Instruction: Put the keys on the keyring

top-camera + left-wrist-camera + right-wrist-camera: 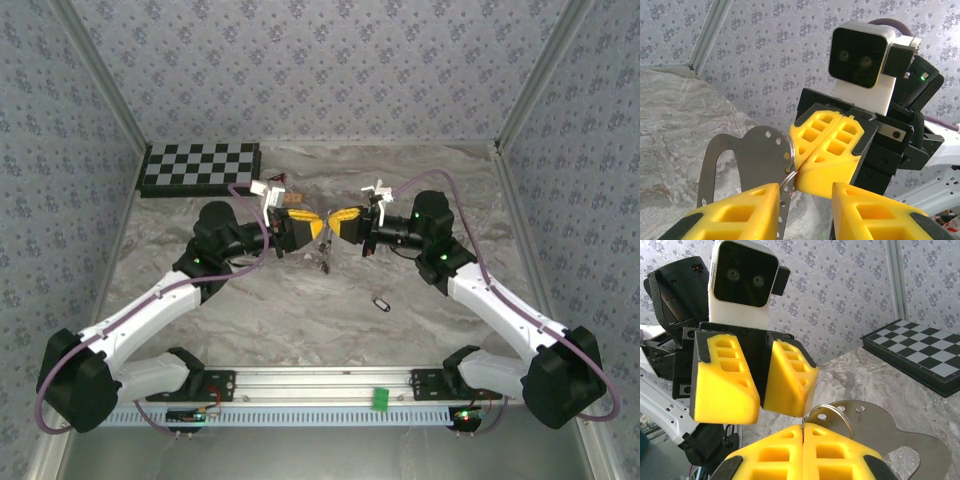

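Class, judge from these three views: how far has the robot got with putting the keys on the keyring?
Done: the right gripper is shut on the keyring, lifted off the table with its metal tag. In hand: the left gripper faces it, open, holding no key. Left: one key lies on the table; the ring's visible part carries no key.

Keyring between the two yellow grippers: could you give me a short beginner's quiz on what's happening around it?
1. True or false: the right gripper is shut on the keyring.
2. What lies at the table's far left corner? A a chessboard, B a bowl, C a book.
3. Fill in: the left gripper is ____ (open or shut).
Key: 1 true; 2 A; 3 open.
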Robot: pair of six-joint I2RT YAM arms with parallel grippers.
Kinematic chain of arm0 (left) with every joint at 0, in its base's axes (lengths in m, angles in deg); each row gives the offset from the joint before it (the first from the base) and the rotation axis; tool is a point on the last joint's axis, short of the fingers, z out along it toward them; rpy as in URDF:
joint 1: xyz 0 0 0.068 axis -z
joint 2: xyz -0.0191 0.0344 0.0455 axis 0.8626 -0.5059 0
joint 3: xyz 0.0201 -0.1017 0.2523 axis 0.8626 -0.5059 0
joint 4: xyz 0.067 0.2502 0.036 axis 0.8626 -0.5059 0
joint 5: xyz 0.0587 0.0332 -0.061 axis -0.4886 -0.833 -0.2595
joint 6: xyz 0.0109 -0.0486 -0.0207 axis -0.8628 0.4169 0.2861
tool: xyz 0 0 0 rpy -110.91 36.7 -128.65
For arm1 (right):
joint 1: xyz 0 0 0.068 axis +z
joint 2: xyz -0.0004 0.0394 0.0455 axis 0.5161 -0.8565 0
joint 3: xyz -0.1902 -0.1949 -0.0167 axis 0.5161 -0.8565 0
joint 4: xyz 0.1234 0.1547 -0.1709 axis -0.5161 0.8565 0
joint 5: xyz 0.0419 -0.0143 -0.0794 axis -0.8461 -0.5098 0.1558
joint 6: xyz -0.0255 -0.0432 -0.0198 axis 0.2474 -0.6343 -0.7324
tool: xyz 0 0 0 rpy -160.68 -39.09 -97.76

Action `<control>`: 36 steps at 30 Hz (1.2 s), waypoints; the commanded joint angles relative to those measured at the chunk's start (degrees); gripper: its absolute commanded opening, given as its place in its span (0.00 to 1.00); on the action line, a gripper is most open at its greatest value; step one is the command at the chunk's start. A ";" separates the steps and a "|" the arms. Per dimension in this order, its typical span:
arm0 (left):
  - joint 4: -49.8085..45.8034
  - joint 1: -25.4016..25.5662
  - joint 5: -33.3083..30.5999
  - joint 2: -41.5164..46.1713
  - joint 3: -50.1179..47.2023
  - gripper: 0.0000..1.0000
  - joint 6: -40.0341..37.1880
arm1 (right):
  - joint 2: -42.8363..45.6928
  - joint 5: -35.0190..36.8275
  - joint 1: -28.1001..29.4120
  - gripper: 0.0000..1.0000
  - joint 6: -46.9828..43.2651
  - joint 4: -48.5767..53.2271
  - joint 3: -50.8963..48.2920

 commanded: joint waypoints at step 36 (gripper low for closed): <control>13.97 -0.03 9.99 -3.12 -0.08 0.21 4.30 | 1.64 1.59 -0.67 0.00 1.48 -3.96 -1.19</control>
